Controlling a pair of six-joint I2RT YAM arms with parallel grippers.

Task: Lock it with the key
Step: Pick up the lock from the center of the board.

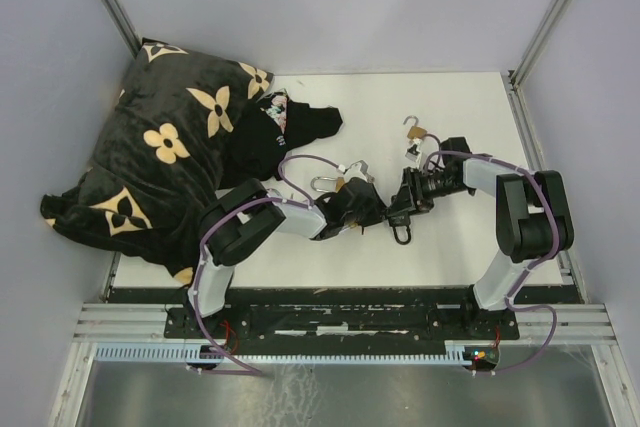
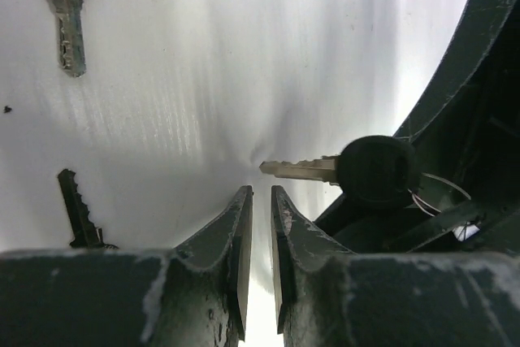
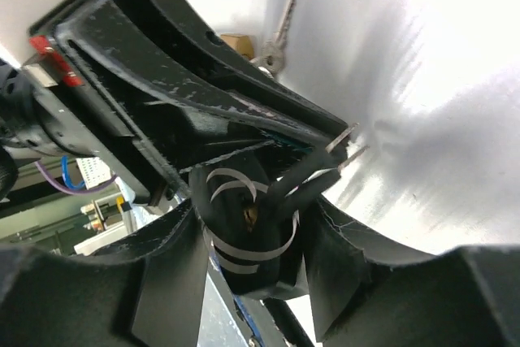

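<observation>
Table [image 1: 450, 257] is covered at its far left by a flowered black blanket [image 1: 170, 147]. Mid-table, the left gripper [image 2: 260, 194] is closed to a thin slit on nothing; just beside it, the black-headed key [image 2: 378, 170] is clamped by the right gripper [image 3: 258, 229].

Black-headed key [image 2: 357, 171], silver blade horizontal, tip pointing left.

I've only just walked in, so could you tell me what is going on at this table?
The right claw is clamped on a ring of black-headed keys, their blades sticking out bare toward the left claw, which is almost shut with nothing in it. Both claws meet mid-table. A loose silver key lies on the white table nearby. No blade is inserted anywhere yet.
</observation>
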